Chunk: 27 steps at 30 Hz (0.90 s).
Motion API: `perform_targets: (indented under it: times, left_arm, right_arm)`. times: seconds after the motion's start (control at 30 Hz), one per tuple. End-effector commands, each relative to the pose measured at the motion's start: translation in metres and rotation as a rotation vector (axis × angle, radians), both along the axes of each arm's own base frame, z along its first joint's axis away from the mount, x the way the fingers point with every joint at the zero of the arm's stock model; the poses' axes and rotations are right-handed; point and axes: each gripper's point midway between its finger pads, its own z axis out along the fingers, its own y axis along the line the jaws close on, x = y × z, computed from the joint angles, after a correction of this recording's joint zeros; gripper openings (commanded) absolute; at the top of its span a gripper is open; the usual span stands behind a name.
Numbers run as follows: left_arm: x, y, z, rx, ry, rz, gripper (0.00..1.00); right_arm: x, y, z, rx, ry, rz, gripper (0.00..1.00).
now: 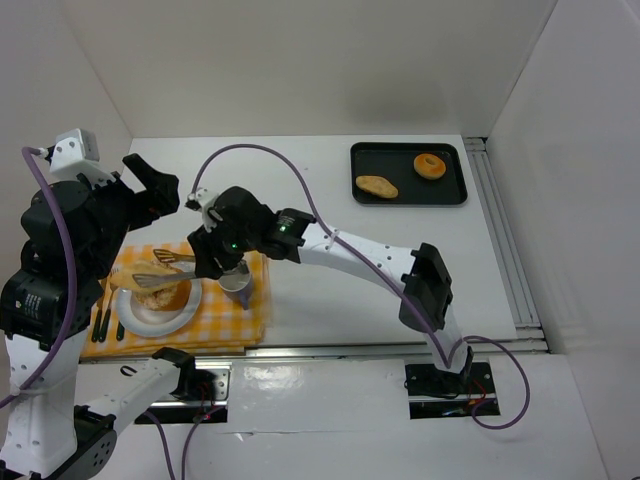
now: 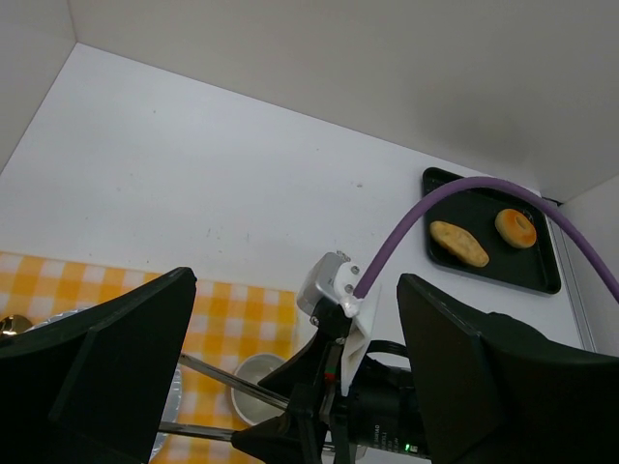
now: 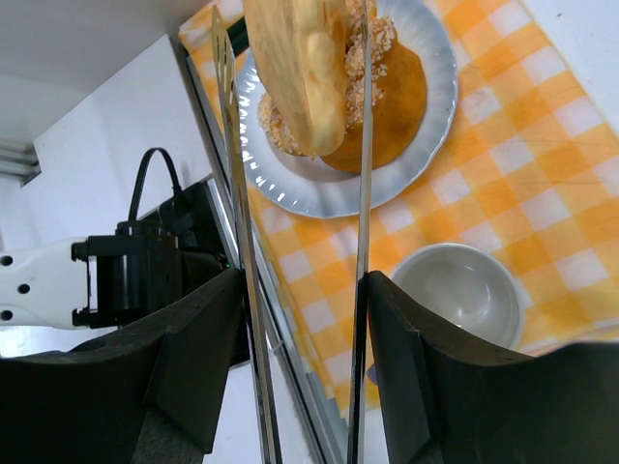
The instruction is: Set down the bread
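Bread slice [image 3: 295,68] tilted between blades of tongs [image 3: 363,242], over crumbed piece [image 3: 397,92] on white plate [image 3: 440,106], checked cloth [image 3: 522,145] beneath. Right gripper [image 3: 305,290] clasps tongs. Left gripper [image 2: 295,324] spread wide, holding nothing.

bread [image 3: 302,72] | pale golden slice, tilted on edge | between tongs [image 3: 363,242] blades, on crumbed patty [image 3: 401,87] | over white plate [image 3: 319,193], 9 o'clock of mug [image 3: 462,295]

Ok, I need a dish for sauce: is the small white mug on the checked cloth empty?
Empty: the right wrist view looks down into the small round white mug and shows only its bare white inside.
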Motion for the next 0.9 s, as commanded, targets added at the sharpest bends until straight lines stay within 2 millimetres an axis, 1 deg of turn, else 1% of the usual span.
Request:
perform_targets:
  times: [0.0,0.03,0.07,0.1,0.13,0.17,0.2,0.23,0.27,0.3,0.33,0.37,0.4,0.43,0.47,0.5,0.53,0.57,0.6,0.63,0.67,0.7,0.73,0.77,0.8,0.83,0.87]
  left_arm:
    - [0.000,-0.001,0.008,0.012,-0.033,-0.013,0.99]
    - [0.000,-0.001,0.008,0.012,-0.033,-0.013,0.99]
    - [0.000,-0.001,0.008,0.012,-0.033,-0.013,0.99]
    - [0.000,-0.001,0.008,0.012,-0.033,-0.013,0.99]
    - [0.000,-0.001,0.008,0.012,-0.033,-0.013,0.99]
    - [0.000,-0.001,0.008,0.012,-0.033,-0.013,0.99]
    - [-0.001,-0.001,0.011,0.010,-0.042,-0.013,0.99]
    - [-0.001,-0.001,0.011,0.010,-0.042,-0.013,0.99]
    - [-0.001,-0.001,0.011,0.010,-0.042,-0.013,0.99]
    - [-0.001,-0.001,0.011,0.010,-0.042,-0.013,0.99]
    - [0.002,-0.002,0.009,0.003,-0.034,-0.012,0.99]
    - [0.002,-0.003,0.009,0.002,-0.033,-0.021,0.99]
    - [0.002,-0.003,0.009,0.002,-0.033,-0.021,0.99]
    - [0.002,-0.003,0.009,0.002,-0.033,-0.021,0.99]
    - [0.002,-0.003,0.009,0.002,-0.033,-0.021,0.99]
    - [0.002,-0.003,0.009,0.002,-0.033,-0.021,0.99]
    - [0.002,-0.003,0.009,0.002,-0.033,-0.021,0.99]
    - [0.002,-0.003,0.009,0.002,-0.033,-0.021,0.99]
    - [0.002,-0.004,0.012,-0.001,-0.042,-0.021,0.99]
    - [0.002,-0.005,0.012,-0.002,-0.042,-0.030,0.99]
    - [0.002,-0.005,0.012,-0.002,-0.042,-0.030,0.99]
    - [0.005,-0.006,0.010,0.000,-0.033,-0.030,0.99]
    - [0.005,-0.008,0.010,-0.002,-0.032,-0.040,0.99]
    - [0.006,-0.008,0.006,0.000,-0.023,-0.040,0.99]
    - [0.007,-0.008,0.009,-0.002,-0.034,-0.040,0.99]
    - [0.007,-0.010,0.009,-0.004,-0.033,-0.049,0.99]
    - [0.007,-0.010,0.009,-0.004,-0.033,-0.050,0.99]
  right_arm:
    - [0.004,-0.002,0.051,0.102,-0.083,-0.032,0.61]
    - [0.006,-0.005,0.057,0.108,-0.095,-0.049,0.61]
    - [0.008,-0.005,0.057,0.106,-0.099,-0.057,0.62]
    - [0.009,-0.007,0.062,0.111,-0.114,-0.062,0.62]
    - [0.012,-0.010,0.062,0.106,-0.125,-0.085,0.62]
    - [0.014,-0.012,0.057,0.094,-0.126,-0.095,0.62]
    - [0.014,-0.015,0.061,0.097,-0.133,-0.105,0.62]
    - [0.019,-0.023,0.068,0.104,-0.142,-0.124,0.62]
    - [0.023,-0.028,0.064,0.099,-0.140,-0.135,0.62]
    - [0.022,-0.032,0.074,0.120,-0.145,-0.148,0.62]
    - [0.028,-0.039,0.069,0.108,-0.141,-0.163,0.62]
    - [0.037,-0.048,0.075,0.112,-0.156,-0.199,0.62]
    - [0.036,-0.049,0.068,0.098,-0.150,-0.198,0.62]
    - [0.047,-0.062,0.075,0.103,-0.159,-0.233,0.62]
    - [0.051,-0.072,0.063,0.077,-0.146,-0.262,0.62]
    - [0.055,-0.078,0.064,0.081,-0.149,-0.275,0.62]
    - [0.061,-0.095,0.074,0.103,-0.138,-0.315,0.62]
    - [0.065,-0.103,0.065,0.099,-0.129,-0.334,0.62]
    - [0.069,-0.110,0.066,0.108,-0.120,-0.356,0.62]
    - [0.072,-0.123,0.076,0.127,-0.125,-0.370,0.62]
    - [0.076,-0.130,0.070,0.121,-0.117,-0.395,0.62]
    - [0.080,-0.138,0.071,0.121,-0.124,-0.417,0.62]
    - [0.083,-0.148,0.077,0.131,-0.128,-0.449,0.62]
    - [0.096,-0.162,0.076,0.122,-0.140,-0.504,0.62]
    - [0.099,-0.173,0.063,0.099,-0.118,-0.529,0.62]
    - [0.103,-0.186,0.065,0.107,-0.115,-0.570,0.62]
    - [0.117,-0.204,0.061,0.096,-0.126,-0.631,0.62]
